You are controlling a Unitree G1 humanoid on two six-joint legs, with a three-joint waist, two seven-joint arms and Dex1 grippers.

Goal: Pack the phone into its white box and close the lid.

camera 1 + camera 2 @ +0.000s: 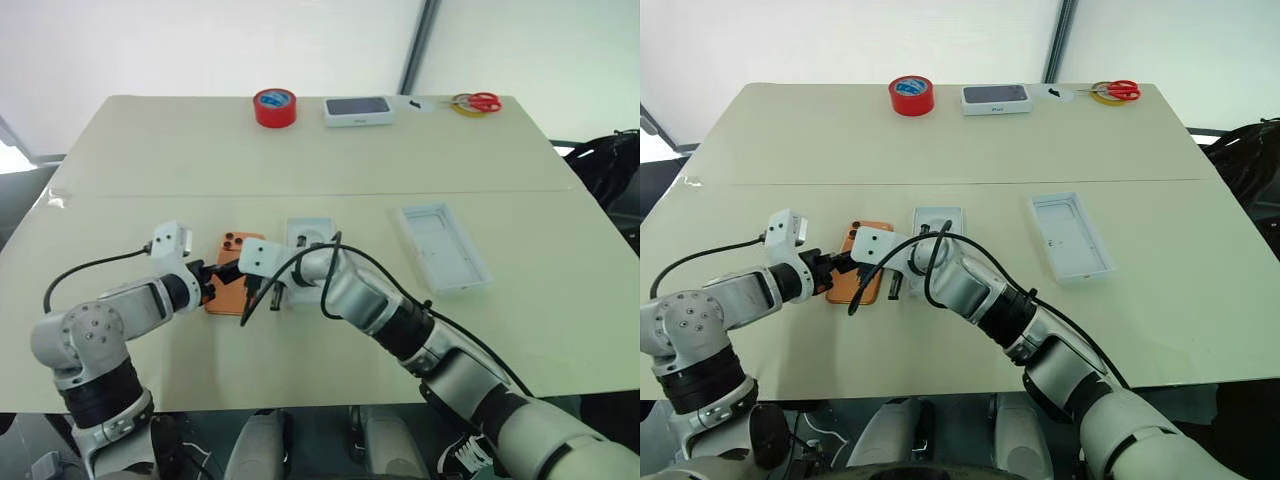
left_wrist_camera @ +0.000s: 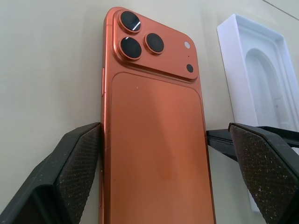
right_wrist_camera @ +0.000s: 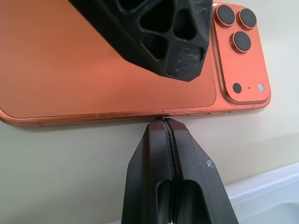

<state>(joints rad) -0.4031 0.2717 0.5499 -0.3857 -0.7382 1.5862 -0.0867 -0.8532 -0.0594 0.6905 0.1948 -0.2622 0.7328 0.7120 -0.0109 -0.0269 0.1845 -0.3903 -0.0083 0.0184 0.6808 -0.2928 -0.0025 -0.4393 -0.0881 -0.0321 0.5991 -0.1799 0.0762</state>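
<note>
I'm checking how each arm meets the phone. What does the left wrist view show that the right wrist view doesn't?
Left wrist view: the open left gripper straddles the phone, one pad against its edge, the other standing off from it.

Right wrist view: the right gripper, shut, its tips pressed against the phone's long edge, with a finger of the other gripper above the phone's back.

Both: the orange phone lying camera side up on the table, beside a white insert.

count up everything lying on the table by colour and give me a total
Orange: 1, the phone
White: 3, the insert, the tray, the dark-topped box
Red: 2, the tape roll, the scissors
Yellow: 1, a tape ring under the scissors
Black: 1, the small item on a pale patch between the box and the scissors
Total: 8
</note>
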